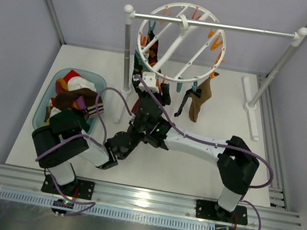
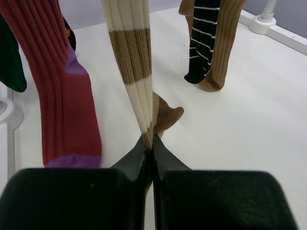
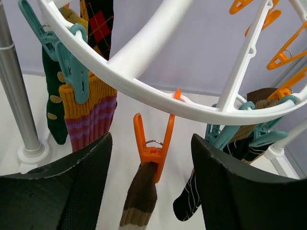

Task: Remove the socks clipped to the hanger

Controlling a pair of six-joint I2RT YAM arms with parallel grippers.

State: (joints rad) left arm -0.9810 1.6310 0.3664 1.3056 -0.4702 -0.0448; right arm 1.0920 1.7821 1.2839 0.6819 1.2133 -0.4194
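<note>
Left wrist: I am pinching the cream-and-tan ribbed sock (image 2: 132, 62) taut in my left gripper (image 2: 152, 143) while my right gripper (image 3: 151, 138), fingers spread, is straddling its orange plastic clip (image 3: 154, 148) to release it.

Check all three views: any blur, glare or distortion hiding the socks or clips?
Top external: even light, no glare, rack posts splay outward. Left wrist: left claw dark and featureless, the cream sock it pinches sharp. Right wrist: right claw slightly soft up close, orange clip crisp.
</note>
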